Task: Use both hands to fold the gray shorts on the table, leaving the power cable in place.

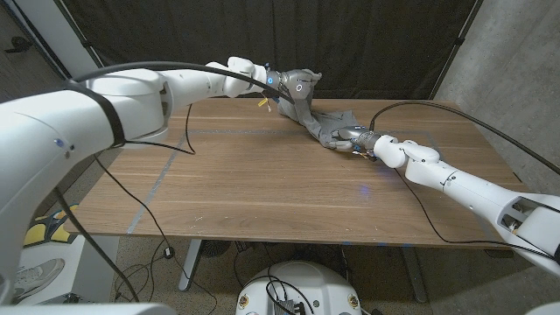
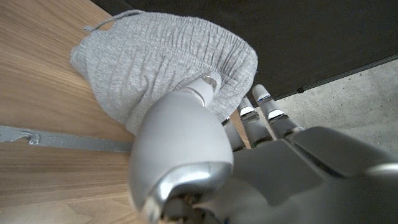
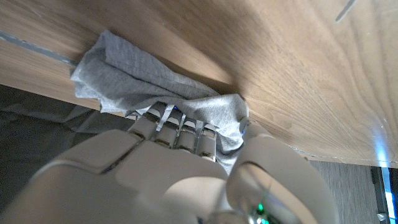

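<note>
Mid-fold: left hand (image 1: 293,85) grips the shorts (image 1: 328,125) lifted off the surface (image 1: 262,184), right hand (image 1: 352,138) grips the other end. Next they'd need laying over flat.

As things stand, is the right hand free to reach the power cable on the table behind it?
Probably not right now: the right hand is gripping one end of the gray shorts, with the left hand lifting the other. The power cable lies unobstructed behind the right hand, so reaching it would mean letting the shorts go.
</note>
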`<action>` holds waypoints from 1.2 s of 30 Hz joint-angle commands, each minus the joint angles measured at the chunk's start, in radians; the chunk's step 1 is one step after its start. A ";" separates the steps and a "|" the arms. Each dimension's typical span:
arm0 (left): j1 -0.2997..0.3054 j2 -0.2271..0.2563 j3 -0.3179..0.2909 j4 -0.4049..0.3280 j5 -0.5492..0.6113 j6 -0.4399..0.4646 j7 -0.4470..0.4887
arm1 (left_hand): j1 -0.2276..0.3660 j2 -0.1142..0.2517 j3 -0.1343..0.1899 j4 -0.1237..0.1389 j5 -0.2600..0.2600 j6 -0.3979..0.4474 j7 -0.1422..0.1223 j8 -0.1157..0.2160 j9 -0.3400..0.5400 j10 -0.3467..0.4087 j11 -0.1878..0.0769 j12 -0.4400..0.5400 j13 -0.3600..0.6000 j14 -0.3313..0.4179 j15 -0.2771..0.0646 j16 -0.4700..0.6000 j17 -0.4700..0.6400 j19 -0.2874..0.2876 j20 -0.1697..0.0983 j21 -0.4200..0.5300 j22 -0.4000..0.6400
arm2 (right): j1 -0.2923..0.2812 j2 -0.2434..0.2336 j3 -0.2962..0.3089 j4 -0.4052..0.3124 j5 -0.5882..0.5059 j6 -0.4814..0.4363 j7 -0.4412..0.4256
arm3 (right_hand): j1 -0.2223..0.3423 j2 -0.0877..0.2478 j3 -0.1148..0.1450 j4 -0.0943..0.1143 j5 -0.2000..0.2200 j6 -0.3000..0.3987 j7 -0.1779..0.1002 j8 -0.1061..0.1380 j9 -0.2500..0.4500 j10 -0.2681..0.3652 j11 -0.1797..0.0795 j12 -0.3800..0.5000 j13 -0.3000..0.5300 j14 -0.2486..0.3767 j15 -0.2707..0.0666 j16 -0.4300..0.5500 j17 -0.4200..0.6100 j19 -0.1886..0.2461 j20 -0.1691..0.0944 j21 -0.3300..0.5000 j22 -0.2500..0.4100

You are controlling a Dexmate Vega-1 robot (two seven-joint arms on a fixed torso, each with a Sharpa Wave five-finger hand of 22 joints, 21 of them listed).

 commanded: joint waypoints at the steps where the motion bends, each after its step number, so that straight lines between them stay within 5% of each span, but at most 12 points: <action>1: -0.012 -0.179 0.100 0.262 -0.099 0.032 0.095 | 0.014 0.005 -0.001 0.000 -0.003 -0.005 0.001 0.008 -0.001 0.006 0.003 0.000 0.004 0.004 -0.187 0.004 0.005 0.003 -0.010 0.006 0.003 | -0.002 -0.003 0.001 0.012 -0.006 0.027 -0.002 | 0.006 0.003 0.010 -0.001 0.000 0.008 -0.001 0.003 0.004 0.003 -0.010 0.003 0.005 0.005 -0.026 -0.001 0.002 0.010 0.001 0.003 0.003; 13: -0.015 -0.238 0.103 0.284 -0.091 0.006 0.023 | 0.017 0.005 -0.001 0.001 -0.005 -0.009 -0.001 0.009 -0.001 0.003 0.004 -0.002 0.009 0.003 -0.186 0.003 0.005 0.000 -0.012 0.010 0.002 | 0.004 0.004 -0.002 0.044 -0.005 0.059 -0.014 | 0.005 0.002 0.013 -0.002 0.000 0.009 -0.006 0.001 0.004 0.004 -0.018 0.002 0.005 0.006 -0.032 -0.001 0.002 0.011 0.001 0.003 0.004; 22: 0.016 -0.270 -0.024 0.279 0.049 -0.037 -0.082 | 0.021 0.005 0.001 0.001 -0.007 -0.021 0.010 0.011 0.004 -0.001 0.004 -0.005 0.013 0.000 -0.185 0.000 0.004 -0.004 -0.010 0.014 0.001 | 0.011 0.014 -0.007 0.074 -0.001 0.076 -0.018 | 0.002 0.002 0.014 -0.002 -0.001 0.011 -0.010 0.001 0.004 0.005 -0.022 0.002 0.005 0.009 -0.038 0.000 0.003 0.012 0.000 0.003 0.004; 27: 0.029 -0.243 -0.094 0.206 0.126 -0.060 -0.092 | 0.022 0.005 0.003 0.002 -0.007 -0.027 0.016 0.013 0.009 -0.006 0.006 -0.008 0.016 -0.002 -0.185 -0.002 0.004 -0.007 -0.010 0.016 0.000 | 0.022 0.022 -0.015 0.093 -0.007 0.091 -0.027 | 0.002 0.001 0.016 -0.003 -0.001 0.011 -0.013 0.000 0.004 0.006 -0.027 0.001 0.005 0.011 -0.042 0.000 0.002 0.012 0.000 0.003 0.004; 36: 0.060 -0.272 -0.201 0.201 0.252 -0.085 -0.122 | 0.022 0.006 0.007 0.006 -0.007 -0.041 0.025 0.016 0.018 -0.018 0.010 -0.012 0.023 -0.007 -0.181 -0.007 0.002 -0.013 -0.008 0.019 -0.001 | 0.029 0.028 -0.017 0.112 0.007 0.112 -0.027 | 0.000 0.001 0.018 -0.003 -0.001 0.015 -0.017 0.001 0.004 0.013 -0.036 0.002 0.005 0.016 -0.050 0.002 0.002 0.014 -0.003 0.003 0.004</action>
